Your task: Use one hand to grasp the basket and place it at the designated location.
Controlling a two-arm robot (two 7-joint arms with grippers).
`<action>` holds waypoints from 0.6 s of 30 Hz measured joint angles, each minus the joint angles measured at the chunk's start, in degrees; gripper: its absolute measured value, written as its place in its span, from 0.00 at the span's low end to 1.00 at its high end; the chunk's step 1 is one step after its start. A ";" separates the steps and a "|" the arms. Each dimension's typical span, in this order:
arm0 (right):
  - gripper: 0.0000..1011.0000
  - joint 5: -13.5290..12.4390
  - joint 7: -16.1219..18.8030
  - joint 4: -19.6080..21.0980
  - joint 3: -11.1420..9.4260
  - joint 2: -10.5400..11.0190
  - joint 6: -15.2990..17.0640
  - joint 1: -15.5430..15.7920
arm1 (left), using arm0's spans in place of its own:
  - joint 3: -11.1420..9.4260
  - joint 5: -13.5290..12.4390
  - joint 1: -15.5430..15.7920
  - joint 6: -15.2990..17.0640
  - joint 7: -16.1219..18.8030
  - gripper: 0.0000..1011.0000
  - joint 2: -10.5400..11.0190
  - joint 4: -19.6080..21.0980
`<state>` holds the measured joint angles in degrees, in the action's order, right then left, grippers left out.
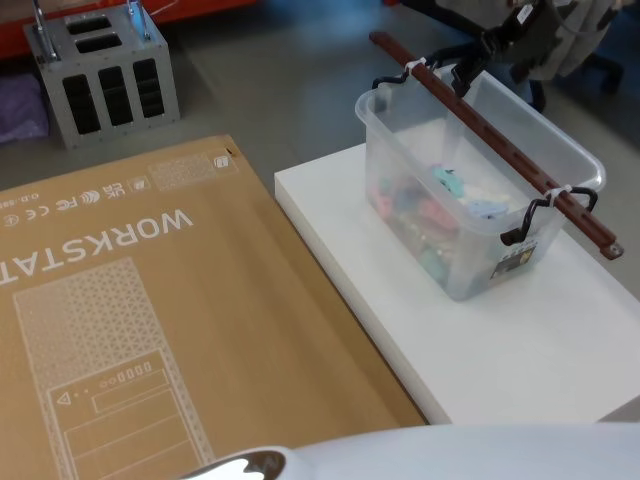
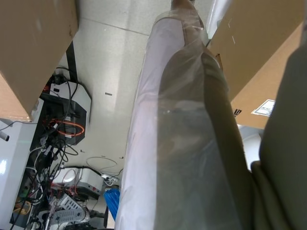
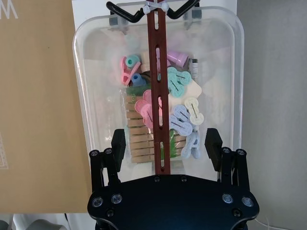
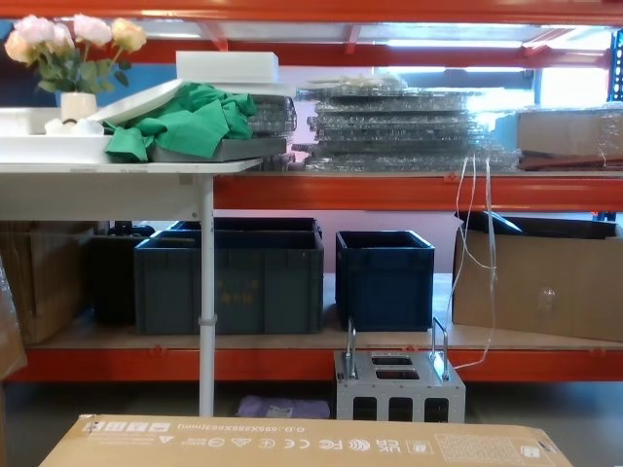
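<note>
White platform (image 1: 520, 350) holds basket (image 3: 158, 86); right gripper (image 3: 165, 151) above handle.

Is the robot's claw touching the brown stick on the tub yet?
Apart. In the right wrist view the right gripper is open, fingers either side of the handle with gaps.

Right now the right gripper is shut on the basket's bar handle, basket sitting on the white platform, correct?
Not quite. In the right wrist view the right gripper is open, fingers either side of the bar handle without gripping it. The basket does sit on the white platform.
</note>
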<state>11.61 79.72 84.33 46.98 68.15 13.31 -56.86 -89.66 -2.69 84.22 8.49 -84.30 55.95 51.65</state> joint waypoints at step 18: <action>0.99 -0.01 0.00 0.00 0.01 0.00 -0.04 0.00 | 0.00 0.00 0.00 0.00 0.00 0.00 0.00 0.00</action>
<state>11.60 79.72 84.33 46.98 68.15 13.27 -56.86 -89.66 -2.69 84.22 8.49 -84.30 55.94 51.65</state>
